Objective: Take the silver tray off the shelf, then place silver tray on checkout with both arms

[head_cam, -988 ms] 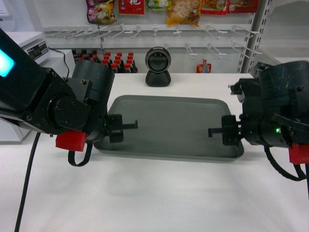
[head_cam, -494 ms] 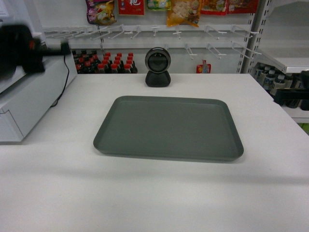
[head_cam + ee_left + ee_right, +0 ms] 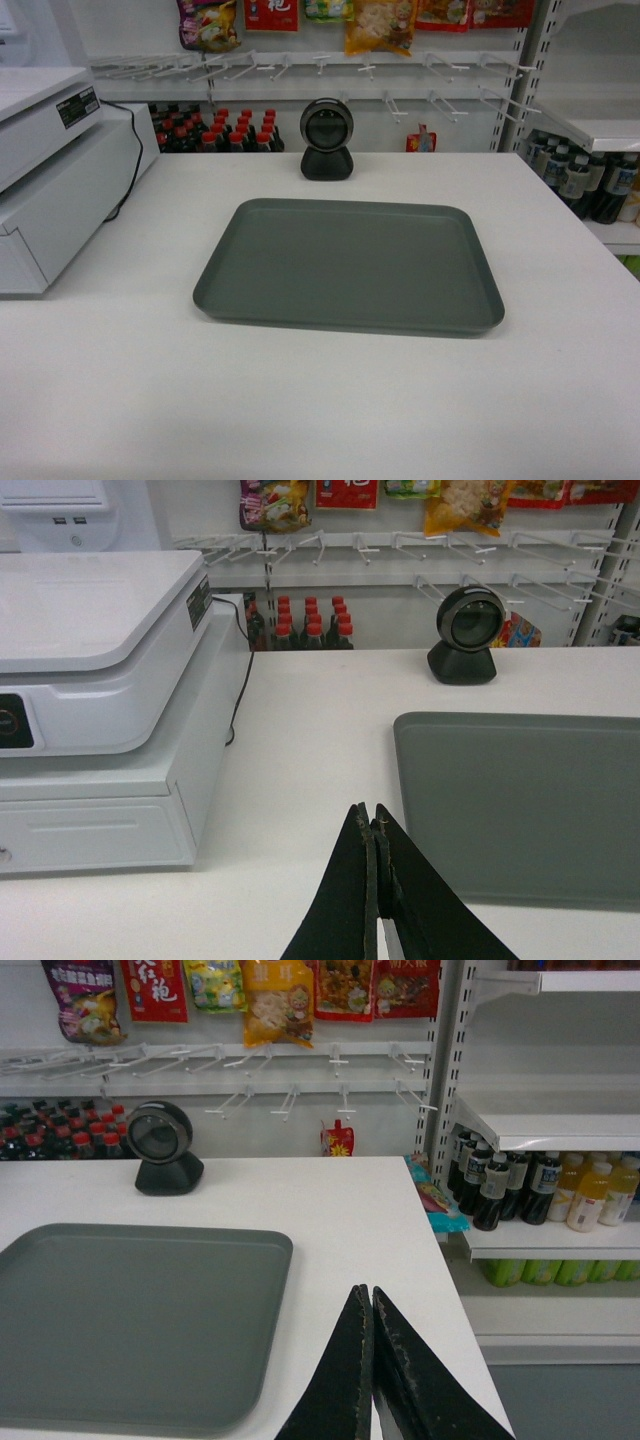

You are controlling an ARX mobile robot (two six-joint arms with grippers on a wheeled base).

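Observation:
The silver tray (image 3: 350, 262) lies flat and empty on the white checkout (image 3: 320, 400) counter; it also shows as the tray (image 3: 520, 800) in the left wrist view and the tray (image 3: 130, 1320) in the right wrist view. Neither arm appears in the head view. My left gripper (image 3: 372, 815) is shut with nothing in it, pulled back from the tray. The right gripper (image 3: 367, 1295) is shut and empty, also pulled back from the tray. A white shelf (image 3: 545, 1130) stands at the right.
A white cash register (image 3: 55, 170) sits at the left with a black cable. A round black scanner (image 3: 327, 140) stands behind the tray. Dark sauce bottles (image 3: 215, 130) and drink bottles (image 3: 520, 1188) fill the shelving behind and right. Snack packs hang above on hooks.
Both arms, which were open at the tray's left and right ends a second ago, have pulled back out of the head view. The tray has stayed in place.

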